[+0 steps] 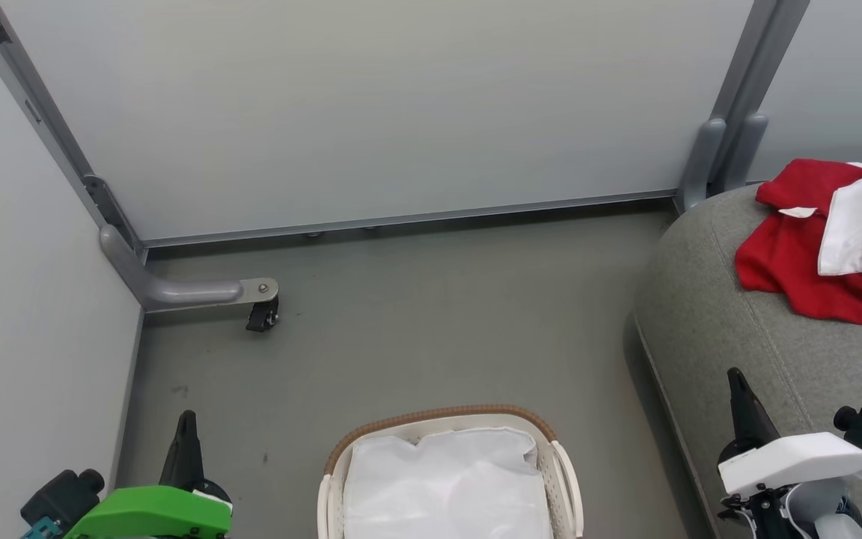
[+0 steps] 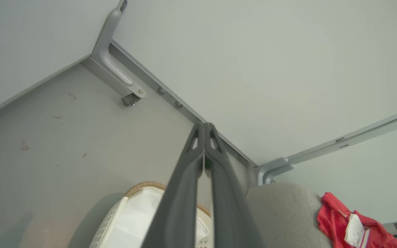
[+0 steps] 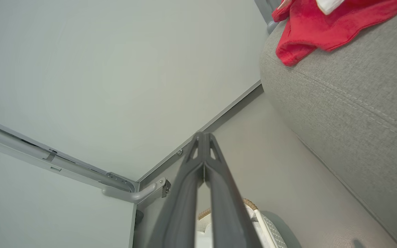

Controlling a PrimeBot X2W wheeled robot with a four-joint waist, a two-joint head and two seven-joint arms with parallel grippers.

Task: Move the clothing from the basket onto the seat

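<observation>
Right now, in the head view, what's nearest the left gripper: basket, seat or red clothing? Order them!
From the left gripper:
1. basket, just right of it.
2. seat, farther right.
3. clothing, on the seat, far right.

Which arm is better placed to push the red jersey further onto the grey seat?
Right: the right fingers are near the grey fabric seat holding the red jersey; the left fingers are beyond the white slatted basket.

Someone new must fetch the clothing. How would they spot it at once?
Look to the big grey seat right of the basket. On its far end lies the clothing: a crumpled red garment with white sleeve and stripe trim, the only red thing around.
</observation>
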